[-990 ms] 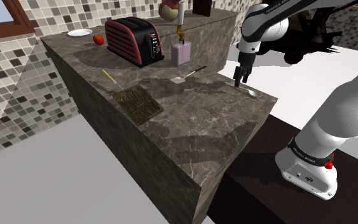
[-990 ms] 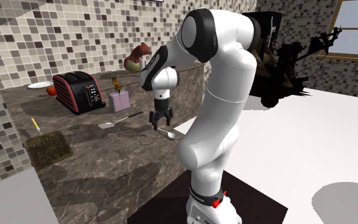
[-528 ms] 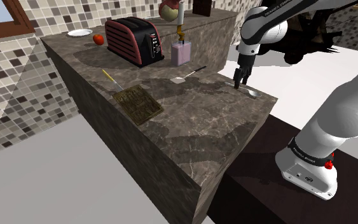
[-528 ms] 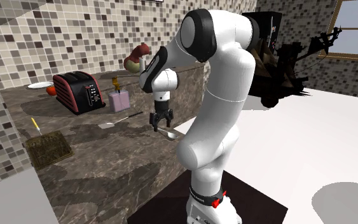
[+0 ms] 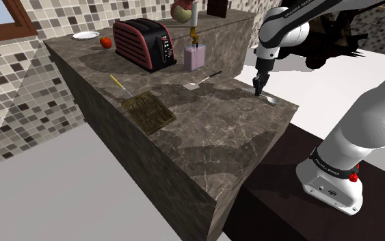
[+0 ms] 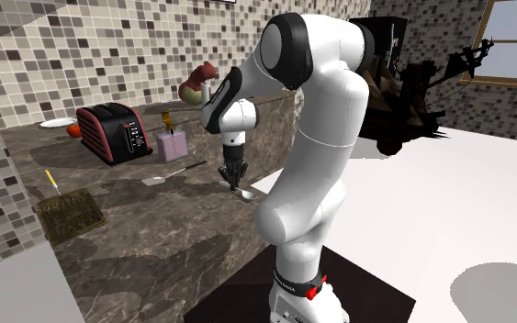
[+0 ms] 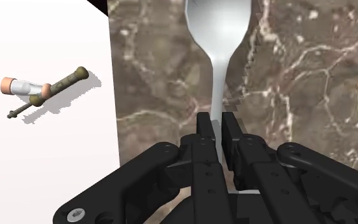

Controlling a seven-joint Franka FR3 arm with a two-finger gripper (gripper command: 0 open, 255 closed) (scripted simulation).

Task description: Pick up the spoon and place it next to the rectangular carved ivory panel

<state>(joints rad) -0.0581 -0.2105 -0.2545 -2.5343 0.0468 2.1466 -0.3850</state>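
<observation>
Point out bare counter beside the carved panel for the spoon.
Bare counter runs from the panel toward the spoon and the near corner. Crowded behind: a yellow-handled utensil ends at the panel's far corner, spatula and toaster beyond.

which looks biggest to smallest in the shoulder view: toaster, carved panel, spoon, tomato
1. toaster
2. carved panel
3. spoon and tomato: both look small and about alike, so no ranking. The tomato sits farther from the camera, which may shrink it.
</observation>
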